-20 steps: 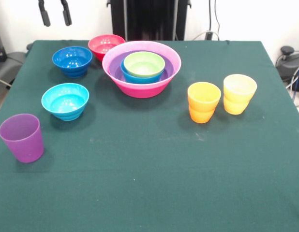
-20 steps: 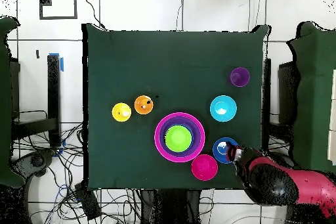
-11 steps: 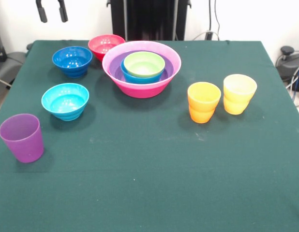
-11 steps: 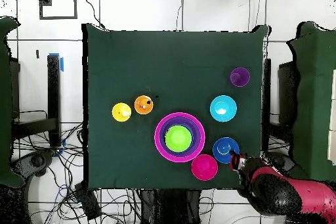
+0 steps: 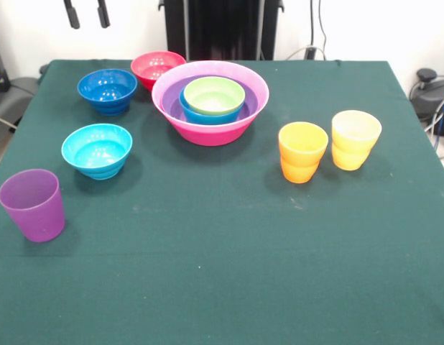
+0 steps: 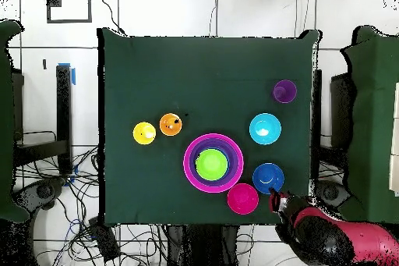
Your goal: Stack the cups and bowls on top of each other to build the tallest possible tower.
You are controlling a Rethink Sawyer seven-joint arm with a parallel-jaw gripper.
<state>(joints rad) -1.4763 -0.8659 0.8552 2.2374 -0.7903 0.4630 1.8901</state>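
Note:
The tower (image 5: 207,133) is a hot-pink bowl with a purple bowl, a blue bowl (image 5: 200,115) and a lime green bowl (image 5: 214,95) nested in it. Beside it sit the red-pink bowl (image 5: 156,67), the dark blue bowl (image 5: 107,90) and the cyan bowl (image 5: 97,149). The purple cup (image 5: 33,204) stands at the near left. The orange cup (image 5: 302,152) and the yellow cup (image 5: 355,139) stand together at the right. My gripper (image 5: 87,13) hangs open and empty, high behind the dark blue bowl; in the overhead view the gripper (image 6: 277,200) is near the table's edge, just below the dark blue bowl (image 6: 268,178) and right of the red-pink bowl (image 6: 242,198).
A green cloth (image 5: 229,251) covers the table. My red arm (image 6: 343,235) lies off the table's corner. Cables and dark equipment (image 5: 430,93) sit beyond the table's sides.
My gripper has drawn back from over the dark blue bowl towards the table's edge and sunk slightly. The bowls and cups have not moved.

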